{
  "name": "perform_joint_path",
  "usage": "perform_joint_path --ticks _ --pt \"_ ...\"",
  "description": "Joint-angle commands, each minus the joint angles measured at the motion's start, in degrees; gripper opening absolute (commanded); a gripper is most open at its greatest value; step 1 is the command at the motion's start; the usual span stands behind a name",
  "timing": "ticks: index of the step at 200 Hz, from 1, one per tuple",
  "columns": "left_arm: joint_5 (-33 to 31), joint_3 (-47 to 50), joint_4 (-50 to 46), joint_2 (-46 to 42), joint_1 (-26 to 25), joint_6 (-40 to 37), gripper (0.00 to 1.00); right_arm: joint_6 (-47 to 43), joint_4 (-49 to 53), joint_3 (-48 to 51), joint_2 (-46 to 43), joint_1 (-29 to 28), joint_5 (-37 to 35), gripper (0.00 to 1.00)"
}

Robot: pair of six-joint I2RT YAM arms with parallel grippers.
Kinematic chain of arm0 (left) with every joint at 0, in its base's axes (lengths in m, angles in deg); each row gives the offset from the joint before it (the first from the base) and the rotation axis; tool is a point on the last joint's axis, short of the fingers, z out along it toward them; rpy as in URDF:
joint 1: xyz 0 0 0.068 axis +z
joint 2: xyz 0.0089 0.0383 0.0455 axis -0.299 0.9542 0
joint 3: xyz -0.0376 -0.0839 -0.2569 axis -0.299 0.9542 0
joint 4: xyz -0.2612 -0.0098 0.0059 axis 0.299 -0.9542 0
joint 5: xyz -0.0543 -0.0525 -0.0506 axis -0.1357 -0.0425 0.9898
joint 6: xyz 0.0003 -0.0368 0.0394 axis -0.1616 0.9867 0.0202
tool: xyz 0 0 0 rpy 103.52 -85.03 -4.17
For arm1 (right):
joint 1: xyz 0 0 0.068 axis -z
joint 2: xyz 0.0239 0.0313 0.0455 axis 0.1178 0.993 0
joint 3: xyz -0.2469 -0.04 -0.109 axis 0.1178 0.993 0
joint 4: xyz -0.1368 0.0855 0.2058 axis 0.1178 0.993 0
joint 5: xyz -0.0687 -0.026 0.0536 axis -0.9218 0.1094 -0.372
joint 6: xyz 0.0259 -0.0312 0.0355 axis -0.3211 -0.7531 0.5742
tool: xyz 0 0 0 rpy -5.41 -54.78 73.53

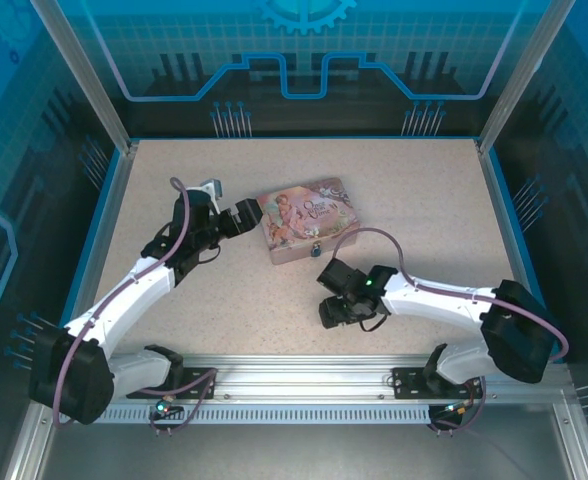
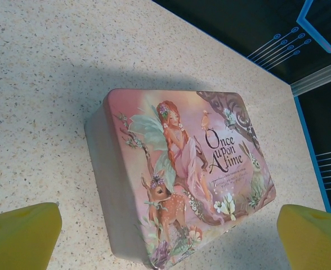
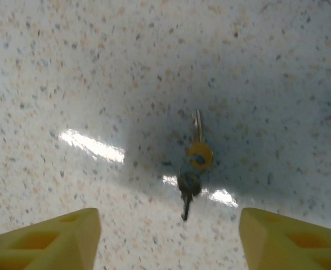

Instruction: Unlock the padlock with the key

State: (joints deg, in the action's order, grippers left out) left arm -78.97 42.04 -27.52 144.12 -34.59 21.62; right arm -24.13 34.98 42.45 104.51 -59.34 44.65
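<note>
The right tool [image 3: 168,216] hovers over the speckled surface [image 3: 53,67], its yellow fingers [image 3: 53,242] spread and empty. The small dull-metal key [image 3: 198,147] lies untouched mid-frame ahead. The left tool [image 1: 242,216] gapes beside the pink illustrated tin [image 2: 182,169]. The tiny blue padlock [image 1: 315,247] sits at the tin's lower edge; unlocking, I'd say, hasn't begun.

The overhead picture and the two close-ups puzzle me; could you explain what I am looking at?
The overhead picture shows two robot arms bolted at the near edge of a table. Each close-up comes from a camera on one wrist; the yellow tips are that arm's tool. The left tool is open, facing a pink tin, which has a tiny padlock at its front. The right tool is open over the key lying on the table, seemingly joined to a second one. Nothing is held.
</note>
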Motion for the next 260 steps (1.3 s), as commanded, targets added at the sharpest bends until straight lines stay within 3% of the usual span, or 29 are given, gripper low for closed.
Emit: perform_joint_path --ticks 1,73,260 --pt "1.0 0.2 -0.5 -0.3 0.8 -0.5 0.99 -1.0 -2.7 -0.6 1.8 2.4 2.9 0.61" --pt "0.9 0.2 -0.4 -0.2 1.2 -0.3 0.99 -2.2 -4.1 0.3 4.7 5.5 3.5 0.51" --pt "1.1 -0.1 -0.9 -0.1 1.2 -0.4 0.99 -2.2 -6.1 1.4 8.0 5.7 4.0 0.2"
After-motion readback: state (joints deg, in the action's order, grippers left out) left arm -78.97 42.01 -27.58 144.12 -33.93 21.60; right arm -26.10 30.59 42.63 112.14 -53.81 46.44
